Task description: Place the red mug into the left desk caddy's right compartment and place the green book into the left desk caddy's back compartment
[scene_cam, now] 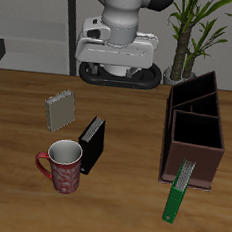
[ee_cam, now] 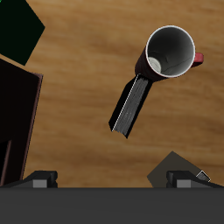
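Two things wait untouched — red mug (scene_cam: 64, 164) near the table's front, green book (scene_cam: 179, 194) standing in front of the caddy (scene_cam: 207, 149).
Gripper (ee_cam: 112, 182) hangs high, jaws apart, holding nothing.

Soft, even light is falling from above onto the bench (scene_cam: 17, 119), leaving no glare. The red mug (scene_cam: 64, 164) and the black book (scene_cam: 91, 144) are casting only faint, short shadows. Both renders are looking sharp but coarse, slightly pixelated, with no blur or edge distortion.
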Available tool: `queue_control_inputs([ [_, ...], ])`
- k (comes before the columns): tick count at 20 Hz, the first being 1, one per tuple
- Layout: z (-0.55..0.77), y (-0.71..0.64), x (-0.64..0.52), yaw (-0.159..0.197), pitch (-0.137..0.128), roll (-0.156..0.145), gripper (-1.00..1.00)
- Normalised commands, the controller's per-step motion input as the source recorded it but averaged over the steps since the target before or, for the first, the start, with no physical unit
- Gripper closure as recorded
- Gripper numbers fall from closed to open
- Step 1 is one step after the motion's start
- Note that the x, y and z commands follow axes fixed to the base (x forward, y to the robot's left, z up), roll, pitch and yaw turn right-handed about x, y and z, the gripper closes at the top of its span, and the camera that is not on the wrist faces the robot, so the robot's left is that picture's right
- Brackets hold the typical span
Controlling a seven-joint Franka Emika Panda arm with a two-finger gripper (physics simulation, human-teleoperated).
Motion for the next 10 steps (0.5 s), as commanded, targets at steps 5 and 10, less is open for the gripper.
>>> queue_control_inputs([
  [5,0.03,-0.17,0.34,-0.034,0.013,-0.017,-1.0],
  [10,0.04,-0.19,0.33,0.012,-0.012,-0.011,-1.0],
])
